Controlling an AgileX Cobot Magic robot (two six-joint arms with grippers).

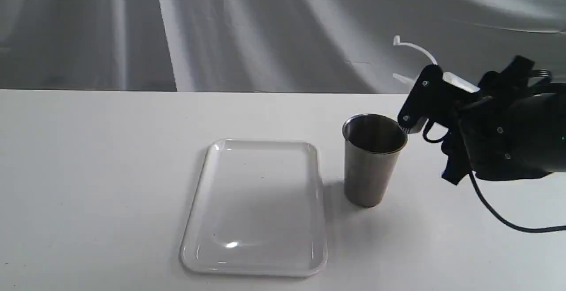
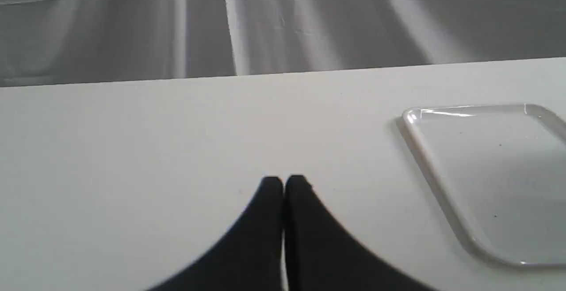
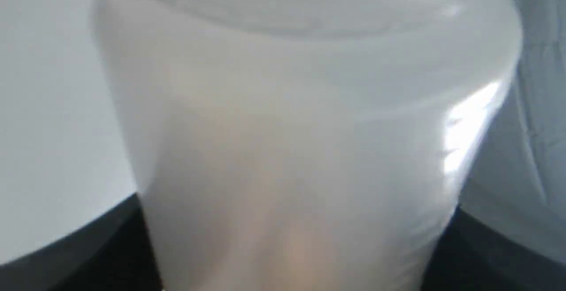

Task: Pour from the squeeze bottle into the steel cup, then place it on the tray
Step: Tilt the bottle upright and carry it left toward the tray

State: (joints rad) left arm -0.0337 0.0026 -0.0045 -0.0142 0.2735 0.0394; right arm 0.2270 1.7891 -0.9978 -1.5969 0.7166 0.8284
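Note:
The steel cup [image 1: 373, 160] stands upright on the table, just right of the white tray [image 1: 254, 207]. My right gripper [image 1: 426, 103] is shut on the squeeze bottle [image 1: 460, 83] and holds it tilted, close to the cup's right rim. The nozzle [image 1: 401, 78] points left above the rim, and the cap strap [image 1: 418, 47] curls up over it. I see no stream. In the right wrist view the translucent bottle [image 3: 300, 140] fills the frame, with amber tint low down, between black fingers [image 3: 79, 255]. My left gripper [image 2: 283, 185] is shut and empty over bare table, left of the tray [image 2: 442, 180].
The white table [image 1: 88, 171] ends at a grey draped backdrop [image 1: 265, 30]. A black cable [image 1: 499, 218] hangs from the right arm in a loop well to the right of the cup.

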